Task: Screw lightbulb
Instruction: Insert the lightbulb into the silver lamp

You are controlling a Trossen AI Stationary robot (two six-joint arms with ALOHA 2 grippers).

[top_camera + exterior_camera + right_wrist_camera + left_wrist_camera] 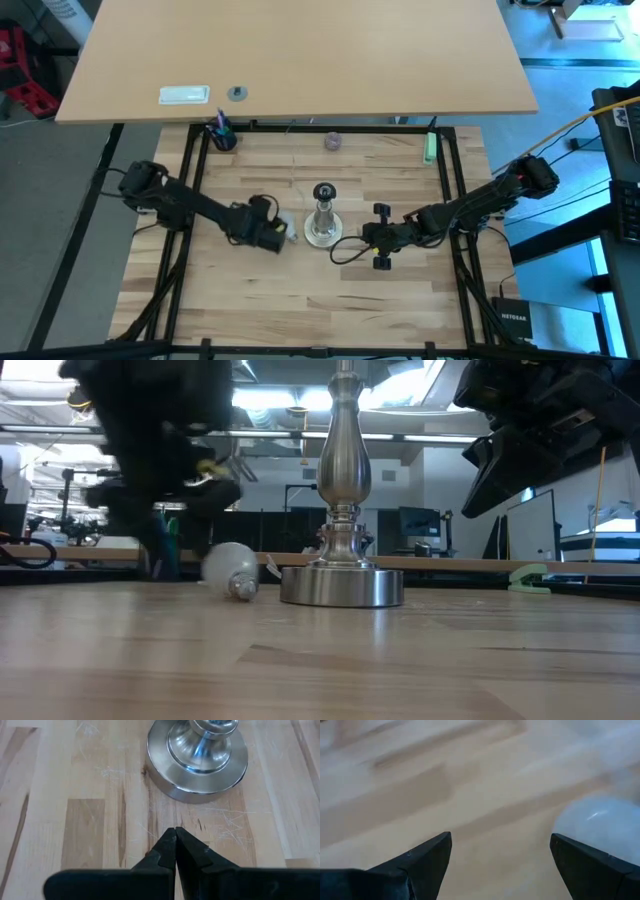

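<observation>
Behind the wooden table (300,290) stood a second, paler tabletop (300,50), and the low view showed an office room with ceiling lights beyond it. No brand or writing could be read on the table things; only a dark box (518,318) on the floor at the right carried small white letters, too small to read with certainty.

One lightbulb (232,570) lay on its side on the table, its screw base turned toward the silver lamp stand (343,520) and just beside the round foot of this stand. One such stand was there, upright, near the middle of the table.

Two arms were at work. The left gripper (284,236) was low at the bulb, on the side away from the stand, with its fingers (427,857) wide apart; in the left wrist view the white globe (600,822) showed close to one finger, and nothing was held. The right gripper (175,842) pointed at the stand's foot from the other side, its fingers pressed together and empty.

At the far edge stood one dark cup of pens (222,135), one small greyish knob (332,141) and one green clip (429,148).
</observation>
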